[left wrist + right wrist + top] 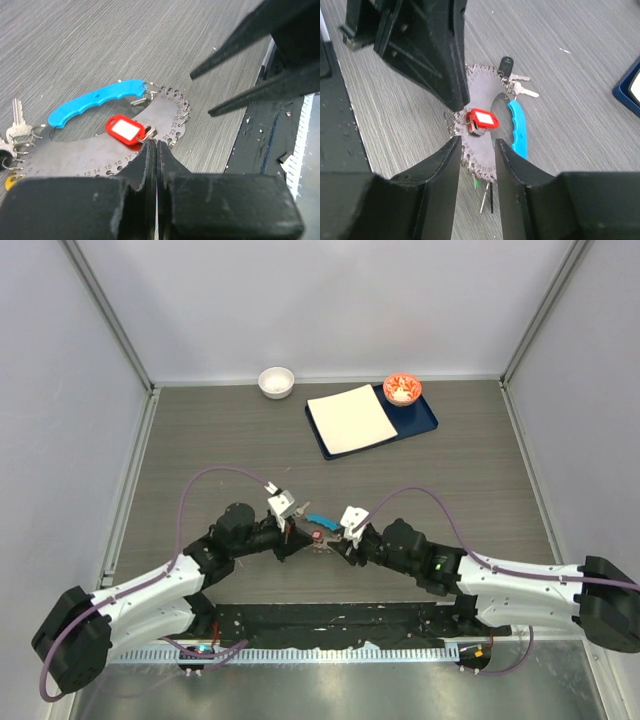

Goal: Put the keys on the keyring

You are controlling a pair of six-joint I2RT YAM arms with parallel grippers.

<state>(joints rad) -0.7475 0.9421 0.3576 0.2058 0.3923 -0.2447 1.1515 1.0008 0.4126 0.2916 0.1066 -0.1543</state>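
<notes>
The keyring (75,155) is a flat grey crescent plate with numbered holes and a light blue handle (95,100); it is held up off the table between the arms (320,520). A red key (125,129) lies on the plate. My left gripper (153,144) is shut, its tips pinching the red key's small ring. My right gripper (476,150) is open and empty, straddling the plate's near end (482,147) just above it. Silver keys (525,90), a black key (506,65) and a green key (476,182) hang from the plate's edge. A yellow key (10,182) shows at the left.
A white bowl (276,381) stands at the back. A blue tray (425,420) at the back right holds a white sheet (350,418) and a red bowl (401,389). A black mat (330,625) lines the near edge. Walls close in both sides.
</notes>
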